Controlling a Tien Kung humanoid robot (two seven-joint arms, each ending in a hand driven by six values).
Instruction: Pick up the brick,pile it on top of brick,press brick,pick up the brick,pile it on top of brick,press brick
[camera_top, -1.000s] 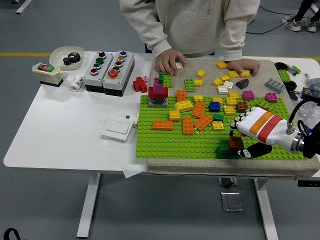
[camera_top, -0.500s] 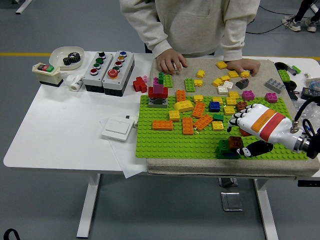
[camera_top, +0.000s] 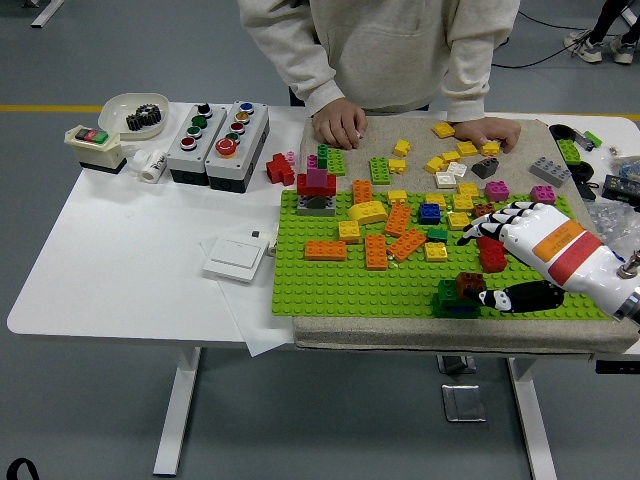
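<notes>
A small brown brick (camera_top: 471, 283) sits on top of a green brick (camera_top: 447, 294) and a blue brick (camera_top: 459, 311) near the front edge of the green baseplate (camera_top: 330, 287), just to the left of the robot hand's thumb tip. The robot hand (camera_top: 530, 250), white with an orange and red band at the wrist, reaches in from the right above the baseplate with its fingers spread and holding nothing; its dark-tipped thumb (camera_top: 518, 297) stretches low toward the stack but looks just clear of it, though contact cannot be ruled out. A red brick (camera_top: 492, 257) stands on the baseplate under the open fingers, between them and the thumb. Ahead of the fingertips, farther left and toward the far side, lie orange bricks (camera_top: 385, 240), a yellow curved brick (camera_top: 367, 211), a blue brick (camera_top: 429, 212) and a red-and-pink stack (camera_top: 316, 189). Beyond the baseplate, loose yellow bricks (camera_top: 448, 157), a grey brick (camera_top: 549, 170) and pink bricks (camera_top: 520, 190) are scattered on a beige mat (camera_top: 520, 140). A person in a cream sweatshirt (camera_top: 385, 50) leans over the far side of the bench (camera_top: 130, 260), one hand (camera_top: 338, 122) and the other hand (camera_top: 487, 131) resting on the mat. Far to the left of the robot hand stand two button boxes (camera_top: 218, 142), a white bowl with gears (camera_top: 134, 114) and a white switch plate (camera_top: 236, 256).
</notes>
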